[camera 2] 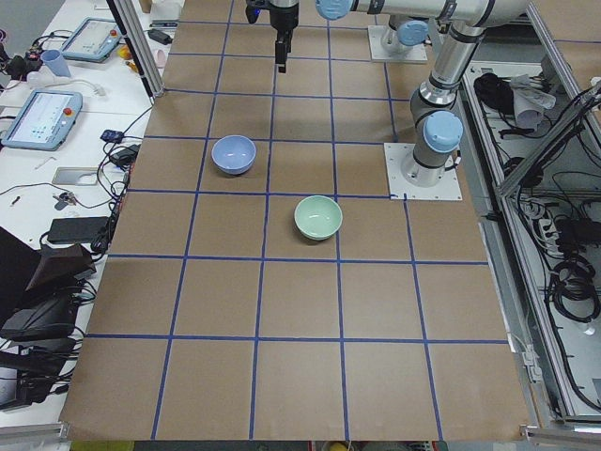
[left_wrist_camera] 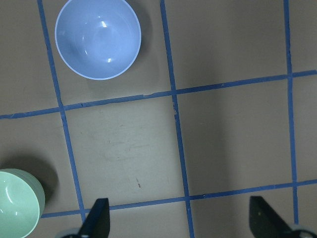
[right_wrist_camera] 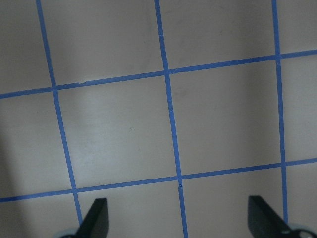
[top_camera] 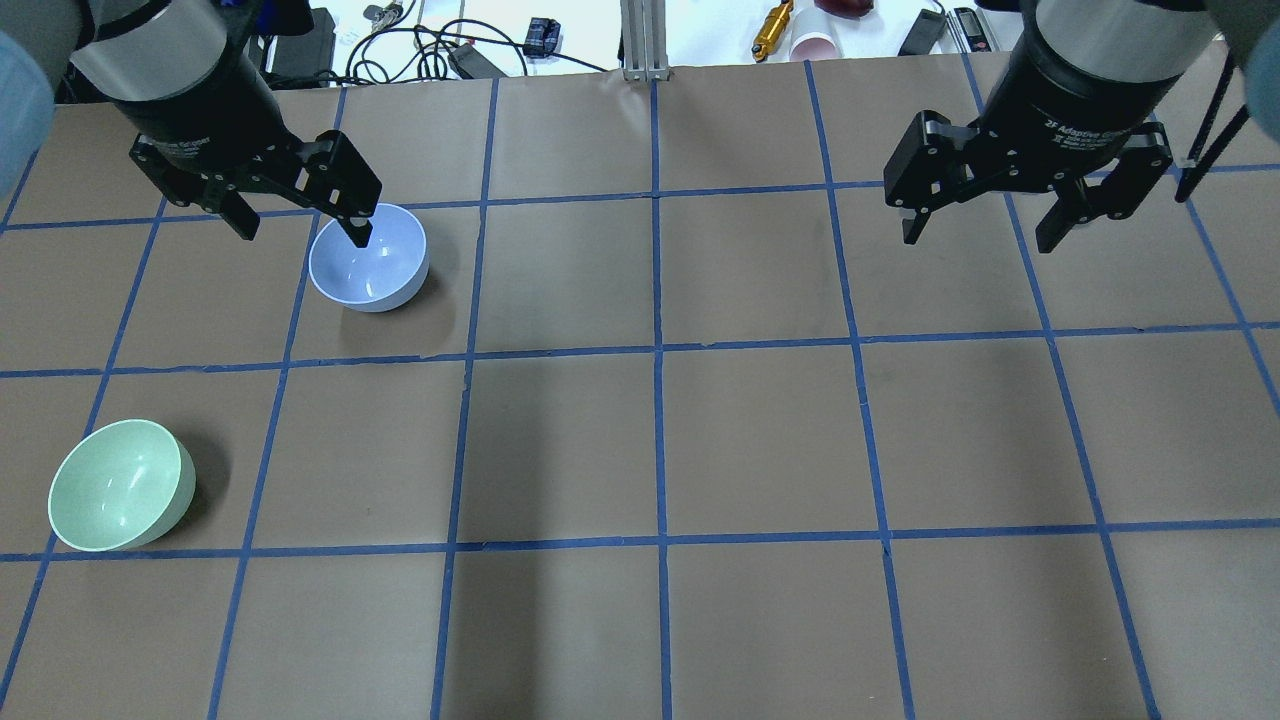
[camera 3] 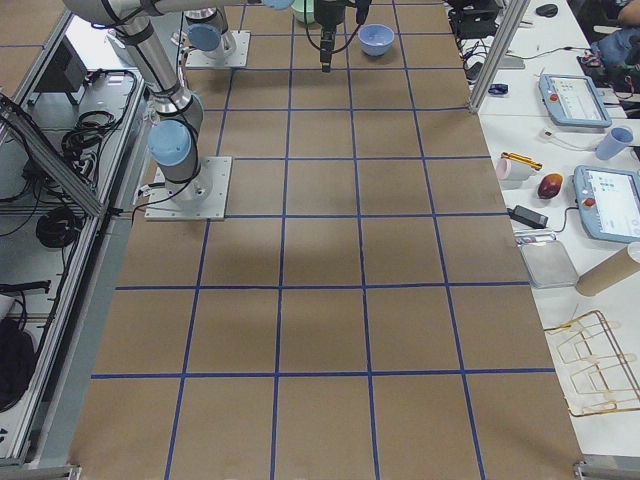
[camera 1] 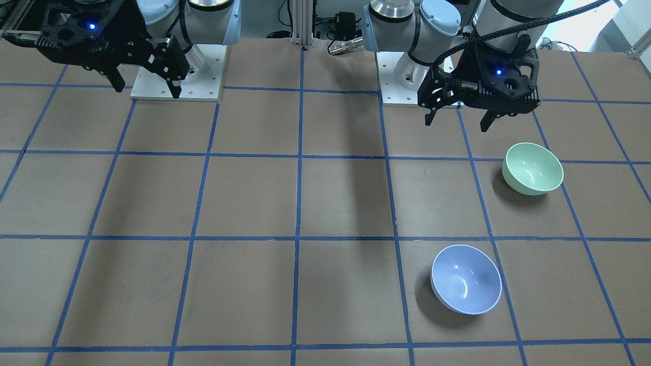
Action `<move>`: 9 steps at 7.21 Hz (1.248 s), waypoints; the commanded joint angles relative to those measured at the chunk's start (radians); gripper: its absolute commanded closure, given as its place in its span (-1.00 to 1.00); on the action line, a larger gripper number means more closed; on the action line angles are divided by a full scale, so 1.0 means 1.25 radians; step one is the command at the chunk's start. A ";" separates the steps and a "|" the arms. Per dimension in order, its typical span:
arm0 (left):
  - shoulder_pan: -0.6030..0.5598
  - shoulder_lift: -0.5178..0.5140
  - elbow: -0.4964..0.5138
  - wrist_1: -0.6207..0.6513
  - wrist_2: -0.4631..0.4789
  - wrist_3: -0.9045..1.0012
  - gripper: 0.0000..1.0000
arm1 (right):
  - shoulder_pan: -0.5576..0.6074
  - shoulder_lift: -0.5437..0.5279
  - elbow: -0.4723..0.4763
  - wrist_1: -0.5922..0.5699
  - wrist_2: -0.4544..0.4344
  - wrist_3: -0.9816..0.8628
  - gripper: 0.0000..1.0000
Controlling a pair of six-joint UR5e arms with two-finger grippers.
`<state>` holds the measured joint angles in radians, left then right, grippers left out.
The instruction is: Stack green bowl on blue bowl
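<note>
**Front-facing view:** the green bowl stood upright and empty on the table, in the half toward the robot's left end, about midway between the long edges. The blue bowl stood well apart from it, nearer the operators' edge, mouth up and so ready to receive its partner. The left gripper hung above the table toward its middle from the green bowl, jaws wide apart and holding nothing.

**Overhead view:** the right gripper hovered over bare table toward the opposite end, jaws likewise spread and empty. It was probably parked clear, since both bowls lay on the left arm's side.

**Left-end view:** both bowls rested flat, touching neither each other nor any finger.

**Right-end view:** the bowls were too small and too hidden to add anything.

**Left wrist view:** both bowls showed beyond the spread fingertips, a height suited to choosing an approach. The grasp on the green bowl was judged not yet begun.

**Right wrist view:** bare table only
</note>
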<state>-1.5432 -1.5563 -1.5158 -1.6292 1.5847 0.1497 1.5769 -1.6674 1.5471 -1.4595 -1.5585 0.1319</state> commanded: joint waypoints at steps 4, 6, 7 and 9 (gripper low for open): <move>0.000 0.002 -0.007 -0.002 0.001 0.002 -1.00 | 0.000 0.000 -0.001 0.001 0.000 0.000 -1.00; 0.000 -0.004 -0.010 -0.001 0.033 0.004 -1.00 | 0.000 0.000 0.001 -0.001 0.000 0.000 -1.00; 0.000 -0.015 -0.007 0.000 0.037 0.003 -1.00 | 0.000 0.000 0.001 0.001 0.000 0.000 -1.00; 0.000 -0.009 -0.007 0.000 0.035 0.002 -1.00 | 0.000 0.000 0.001 -0.001 0.000 0.000 -1.00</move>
<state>-1.5432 -1.5695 -1.5251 -1.6293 1.6269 0.1524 1.5769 -1.6674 1.5471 -1.4600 -1.5585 0.1319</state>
